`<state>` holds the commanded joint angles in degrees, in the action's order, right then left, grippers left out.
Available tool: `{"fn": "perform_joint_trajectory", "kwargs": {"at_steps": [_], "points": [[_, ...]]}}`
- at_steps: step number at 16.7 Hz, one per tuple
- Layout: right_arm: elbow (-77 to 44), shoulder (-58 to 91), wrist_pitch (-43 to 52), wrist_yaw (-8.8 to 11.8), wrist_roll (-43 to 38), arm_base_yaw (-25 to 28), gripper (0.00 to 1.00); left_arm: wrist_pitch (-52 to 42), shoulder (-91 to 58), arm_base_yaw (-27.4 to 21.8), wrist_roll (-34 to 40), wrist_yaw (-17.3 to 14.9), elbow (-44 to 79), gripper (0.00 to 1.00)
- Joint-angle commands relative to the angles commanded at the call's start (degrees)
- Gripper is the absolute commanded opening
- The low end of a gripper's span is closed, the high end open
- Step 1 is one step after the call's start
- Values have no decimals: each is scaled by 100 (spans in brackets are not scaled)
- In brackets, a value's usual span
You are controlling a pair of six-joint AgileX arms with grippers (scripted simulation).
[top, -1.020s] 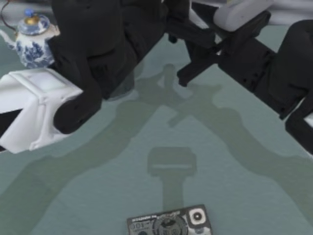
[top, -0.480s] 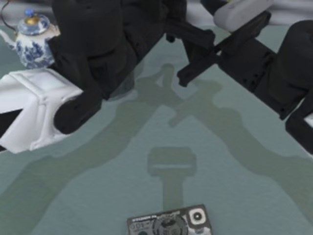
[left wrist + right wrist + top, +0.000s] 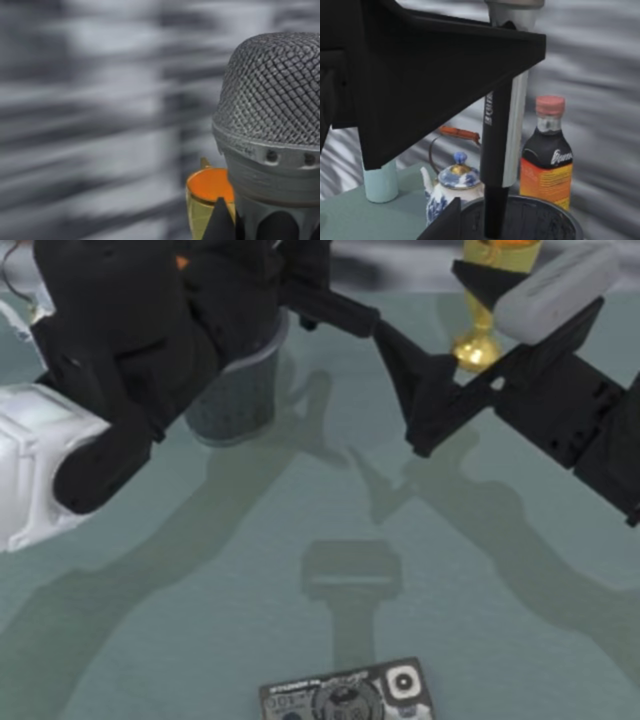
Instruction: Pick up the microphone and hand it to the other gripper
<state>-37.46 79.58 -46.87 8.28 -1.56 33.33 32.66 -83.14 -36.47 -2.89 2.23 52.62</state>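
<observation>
- Right wrist view shows the microphone (image 3: 501, 150) upright, handle just ahead of the right end effector's (image 3: 470, 165) fingers, above a grey bin (image 3: 530, 220).
- Left end effector (image 3: 330, 310) sits up by the bin; whether it grips, I cannot tell.
- Beside: teapot (image 3: 451, 192), sauce bottle (image 3: 546, 152).

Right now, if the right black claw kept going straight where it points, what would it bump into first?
Probably the black stick handle of the microphone, upright just ahead of the right gripper; the dark round bin sits lower. Depth is unclear.
</observation>
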Motion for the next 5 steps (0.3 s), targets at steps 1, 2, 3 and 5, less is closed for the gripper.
{"fn": "perform_joint_trajectory", "kwargs": {"at_steps": [1,2,3,5], "points": [[214,-245,20,35,-4,-19,100,-7,107,136,7,-113,-77,0],[398,-437,35,66,-8,-35,100,-13,196,257,12,-206,-144,0],[526,-568,41,91,-9,-45,100,-17,260,342,15,-270,-194,0],[604,-650,40,109,-10,-49,100,-20,300,398,16,-311,-229,0]]}}
